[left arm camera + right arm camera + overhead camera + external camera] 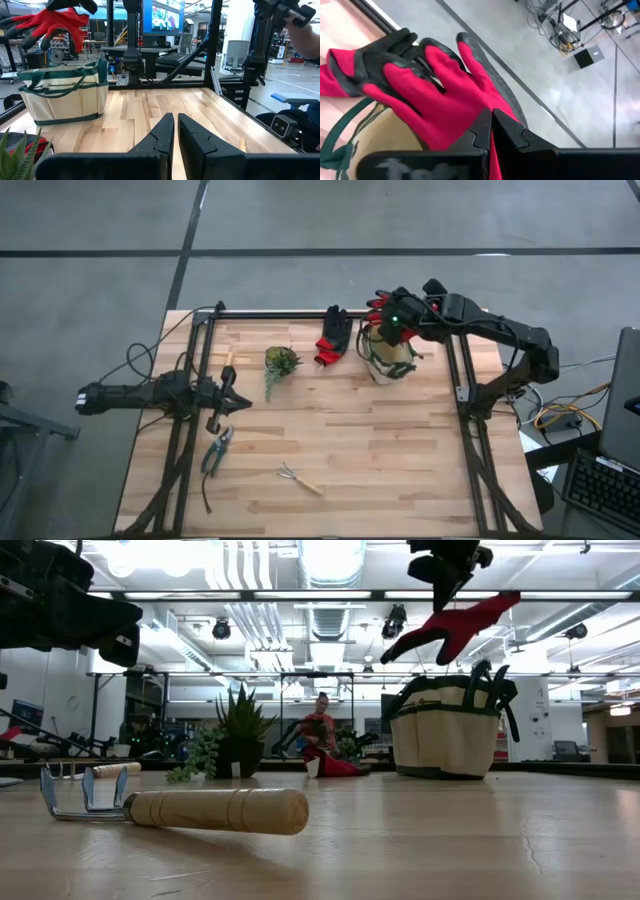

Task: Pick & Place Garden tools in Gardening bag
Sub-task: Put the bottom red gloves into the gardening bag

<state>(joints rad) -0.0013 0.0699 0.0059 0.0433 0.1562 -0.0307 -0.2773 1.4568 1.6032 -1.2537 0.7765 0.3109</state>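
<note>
My right gripper [388, 312] is shut on the red glove [455, 628], held in the air above the beige gardening bag [390, 355], which stands upright on the table at the far right. The bag also shows in the low view [445, 735]. The black-and-red glove [333, 335] lies flat left of the bag. Pruners [217, 450] and the wooden-handled hand fork [300, 478] lie near the front. My left gripper [232, 392] is shut and empty, well above the table's left side. My right gripper pinches the red glove's palm [470, 117] between its two fingers, behind the glove's black-tipped fingers [395, 55], which point away from the gripper. The glove is lifted clear and droops slack below the gripper, just above the bag's open top [450, 685].
A small leafy plant [281, 362] stands between my left gripper and the gloves. A short wooden handle [228, 358] lies beside my left gripper. Black frame rails [190, 430] run along the table's left and right sides. A person's arm [305, 35] shows beyond the table.
</note>
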